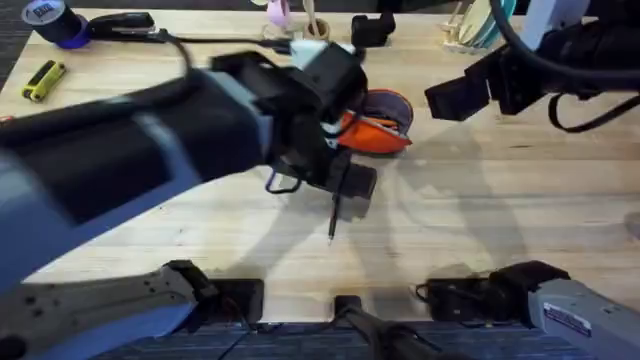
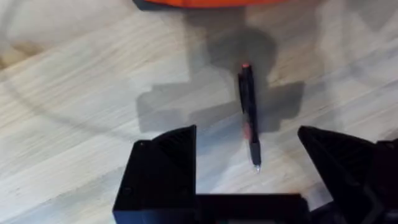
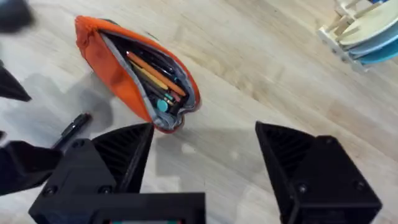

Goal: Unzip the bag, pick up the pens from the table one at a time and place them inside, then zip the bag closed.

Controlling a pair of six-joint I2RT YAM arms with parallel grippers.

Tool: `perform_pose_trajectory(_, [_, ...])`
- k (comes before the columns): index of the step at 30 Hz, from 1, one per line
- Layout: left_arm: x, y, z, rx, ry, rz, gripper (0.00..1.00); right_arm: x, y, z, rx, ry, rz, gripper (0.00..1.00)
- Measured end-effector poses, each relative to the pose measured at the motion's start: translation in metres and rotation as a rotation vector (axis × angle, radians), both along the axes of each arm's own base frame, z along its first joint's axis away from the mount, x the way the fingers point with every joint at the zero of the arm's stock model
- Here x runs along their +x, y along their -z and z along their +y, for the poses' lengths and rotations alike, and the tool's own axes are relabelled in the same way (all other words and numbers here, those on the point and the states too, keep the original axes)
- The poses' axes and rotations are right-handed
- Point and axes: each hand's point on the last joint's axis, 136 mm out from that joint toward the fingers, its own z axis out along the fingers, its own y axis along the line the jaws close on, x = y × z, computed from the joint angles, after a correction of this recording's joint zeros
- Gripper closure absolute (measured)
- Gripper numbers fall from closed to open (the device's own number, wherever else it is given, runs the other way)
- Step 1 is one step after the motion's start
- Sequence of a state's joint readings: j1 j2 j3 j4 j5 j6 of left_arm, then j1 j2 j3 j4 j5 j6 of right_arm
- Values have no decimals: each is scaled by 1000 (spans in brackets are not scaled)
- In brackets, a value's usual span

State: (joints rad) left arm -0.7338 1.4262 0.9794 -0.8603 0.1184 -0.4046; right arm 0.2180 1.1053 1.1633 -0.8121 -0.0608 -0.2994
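The orange bag [image 1: 385, 128] lies unzipped in the middle of the table [image 1: 480, 220], and its open mouth [image 3: 155, 81] shows several pens and pencils inside. A slim black pen [image 1: 334, 212] lies on the wood just in front of the bag. My left gripper [image 1: 345, 185] hovers over this pen. In the left wrist view it is open [image 2: 245, 140], with the pen [image 2: 249, 115] between its spread fingers and untouched. My right gripper [image 1: 450, 98] hangs to the right of the bag. It is open and empty [image 3: 205, 130], and the pen [image 3: 73, 127] is off to its side.
A blue tape roll [image 1: 55, 20], a black stapler [image 1: 125, 25] and a yellow-and-black tool [image 1: 43, 80] sit at the far left. A wooden rack [image 3: 367, 31] stands at the back right. The left arm [image 1: 120, 160] spans the left half of the overhead view.
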Motion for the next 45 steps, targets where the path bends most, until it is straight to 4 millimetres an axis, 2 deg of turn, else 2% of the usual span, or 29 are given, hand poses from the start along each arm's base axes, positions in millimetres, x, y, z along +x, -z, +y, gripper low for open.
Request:
perform_pose_trajectory(5, [-12, 35, -3, 88, 18, 96, 6, -2, 2, 0, -2, 0, 10, 4])
perform_pose_trajectory(8, [-11, 49, 0, 134, -29, 126, 6, -2, 2, 0, -2, 0, 11, 4])
perform_pose_trajectory(13, [-8, 49, -2, 151, -72, 91, 6, -2, 2, 0, -3, 0, 11, 3])
perform_pose_trajectory(21, [-11, 51, -15, 212, 4, -19, 5, -2, 2, 0, -3, 0, 12, 3])
perform_pose_trajectory(29, [-12, 51, -19, 210, 16, -37, 10, -2, 2, 0, -3, 0, 11, 5])
perform_pose_trajectory(33, [-12, 51, -20, 205, 18, -37, 140, -2, 2, 0, -3, 0, 12, 5])
perform_pose_trajectory(36, [-12, 51, -20, 203, 18, -35, 325, -2, 2, 0, -3, 0, 12, 4])
perform_pose_trajectory(39, [-12, 51, -20, 203, 18, -34, 555, -2, 2, 0, -3, 0, 11, 4])
perform_pose_trajectory(45, [-12, 51, -20, 205, 20, -35, 920, -2, 2, 0, -3, 0, 12, 5])
